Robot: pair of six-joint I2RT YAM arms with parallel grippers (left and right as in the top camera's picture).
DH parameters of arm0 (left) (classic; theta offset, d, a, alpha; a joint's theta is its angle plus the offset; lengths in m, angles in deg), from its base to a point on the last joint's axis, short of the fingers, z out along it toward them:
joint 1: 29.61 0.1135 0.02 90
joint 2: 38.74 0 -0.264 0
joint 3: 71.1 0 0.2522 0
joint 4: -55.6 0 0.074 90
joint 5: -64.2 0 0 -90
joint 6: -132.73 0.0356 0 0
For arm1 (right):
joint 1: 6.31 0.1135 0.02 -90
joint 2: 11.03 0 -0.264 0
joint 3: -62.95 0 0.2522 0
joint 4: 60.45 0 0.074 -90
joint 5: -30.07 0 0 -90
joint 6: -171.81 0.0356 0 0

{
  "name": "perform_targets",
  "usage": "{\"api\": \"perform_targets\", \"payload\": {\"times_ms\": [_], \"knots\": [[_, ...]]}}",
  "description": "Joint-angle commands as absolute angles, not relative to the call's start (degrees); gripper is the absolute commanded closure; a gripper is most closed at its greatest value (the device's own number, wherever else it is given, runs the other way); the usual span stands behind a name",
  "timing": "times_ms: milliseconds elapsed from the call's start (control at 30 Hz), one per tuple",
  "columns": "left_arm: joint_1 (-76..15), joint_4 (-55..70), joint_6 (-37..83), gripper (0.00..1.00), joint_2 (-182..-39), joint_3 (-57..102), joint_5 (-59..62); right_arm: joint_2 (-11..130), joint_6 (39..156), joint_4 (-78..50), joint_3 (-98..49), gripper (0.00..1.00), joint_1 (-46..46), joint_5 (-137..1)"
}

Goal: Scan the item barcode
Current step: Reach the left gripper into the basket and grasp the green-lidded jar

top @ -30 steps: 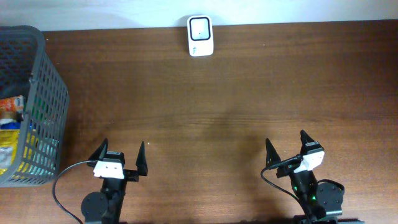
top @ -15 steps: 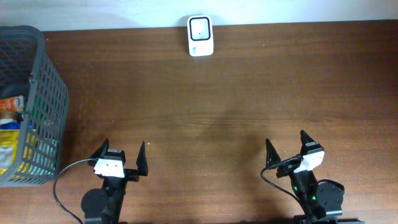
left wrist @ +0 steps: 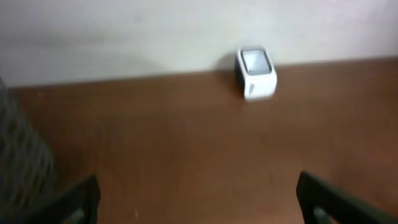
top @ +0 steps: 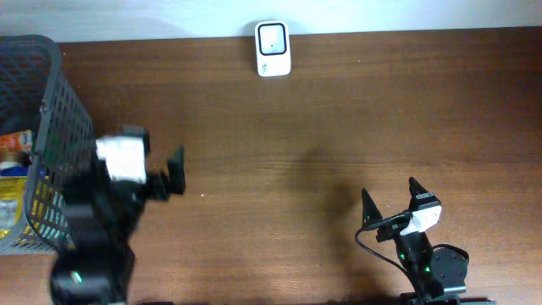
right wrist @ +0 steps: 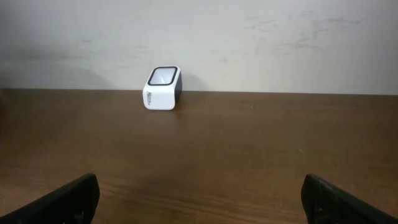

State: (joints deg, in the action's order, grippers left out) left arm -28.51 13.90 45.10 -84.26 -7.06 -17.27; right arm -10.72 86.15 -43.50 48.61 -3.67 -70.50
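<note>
Since the earlier frame the left arm has been swung up and away from its rest at the near edge towards the grey plastic mesh basket [top: 61, 127] at the left end of the dark brown wooden table [top: 339, 127], and it is caught in motion blur; the right arm has not been moved. The task is judged to be at its very start: nothing has been picked up, and the colourful packaged items [top: 12, 196] are all seen lying inside the basket, which one is to be scanned not being discernible. The small white barcode scanner with a dark window [top: 273, 48] is seen standing at the far edge by the wall, well apart from the basket and from both arms, so picking, carrying and presenting the barcode are all left to be done. The left gripper [top: 140, 168] is held raised just beside the basket's right wall, its jaws spread wide and nothing between them, as is confirmed in the left wrist view. The right gripper [top: 389, 190] is kept low at the near edge, pointed towards the scanner, its jaws likewise spread and empty
</note>
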Motion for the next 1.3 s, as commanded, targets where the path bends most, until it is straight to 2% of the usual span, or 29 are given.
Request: {"api": "perform_targets", "payload": {"times_ms": [0, 133, 233, 433, 533, 667, 800, 900, 1033, 1267], "knots": [[-28.3, -2.3, 45.8, 0.01, -100.3, 16.1, -16.4, -10.8, 86.6, -43.1, 48.9, 0.02, -3.3, -70.8], [-28.3, -19.4, 47.2, 0.01, -114.7, 38.9, -16.5, -10.8, 86.6, -43.1, 48.9, 0.02, -3.3, -70.8], [-28.3, -23.4, 48.2, 0.01, -121.8, 48.2, -15.6, -10.8, 86.6, -43.1, 48.9, 0.02, -3.3, -70.8], [-27.7, -15.7, 47.3, 0.01, -127.0, 49.8, -15.2, -10.8, 86.6, -43.1, 48.9, 0.02, -3.3, -70.8], [-24.3, -13.5, 40.4, 0.01, -127.8, 55.0, -24.2, -10.8, 86.6, -43.1, 48.9, 0.02, -3.3, -70.8], [-16.2, -12.6, 34.3, 0.01, -128.0, 61.7, -31.5, -10.8, 86.6, -43.1, 48.9, 0.02, -3.3, -70.8], [-2.4, -11.2, 27.2, 0.02, -128.2, 64.0, -31.8, -10.8, 86.6, -43.1, 48.9, 0.02, -3.3, -70.8], [5.2, -14.3, 26.7, 0.01, -130.5, 64.0, -30.8, -10.8, 86.6, -43.1, 48.9, 0.02, -3.3, -70.8], [9.8, -19.1, 26.7, 0.01, -135.4, 63.7, -29.3, -10.8, 86.6, -43.1, 48.9, 0.02, -3.3, -70.8], [10.7, -25.7, 27.0, 0.01, -147.1, 63.6, -28.3, -10.8, 86.6, -43.1, 48.9, 0.02, -3.3, -70.8]]}}
